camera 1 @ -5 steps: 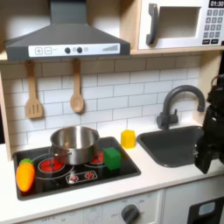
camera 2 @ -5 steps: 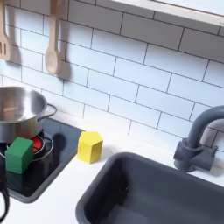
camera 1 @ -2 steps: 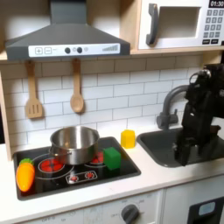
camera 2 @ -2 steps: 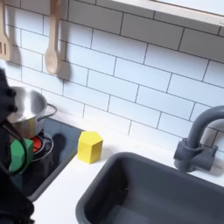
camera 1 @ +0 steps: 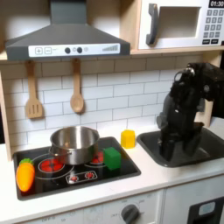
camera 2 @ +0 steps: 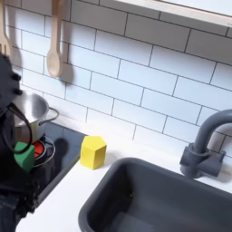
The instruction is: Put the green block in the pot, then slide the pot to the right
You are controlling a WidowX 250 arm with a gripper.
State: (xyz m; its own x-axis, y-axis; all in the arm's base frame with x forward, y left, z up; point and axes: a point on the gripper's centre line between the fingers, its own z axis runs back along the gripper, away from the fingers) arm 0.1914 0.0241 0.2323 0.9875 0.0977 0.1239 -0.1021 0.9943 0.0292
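Both exterior views are brightly but unevenly lit from above; distinct shadows are cast beside the hanging utensils, and a dark band of shade is seen beneath the range hood [camera 1: 66, 39] and shelf. Resolution is low and fine detail is lost throughout. Soft highlights are carried on the pot [camera 1: 75, 142] and on the glossy wall tiles [camera 2: 154, 82]. In the first exterior view the arm [camera 1: 184, 109] is smeared by motion blur. In the second exterior view a dark, defocused mass [camera 2: 11, 181] is rendered along the left edge, its outline unresolved.

You're at a toy kitchen: stove [camera 1: 79, 171], sink [camera 1: 179, 147] under the pincer [camera 1: 171, 150], microwave [camera 1: 179, 24] above it, tiled wall [camera 2: 145, 77].
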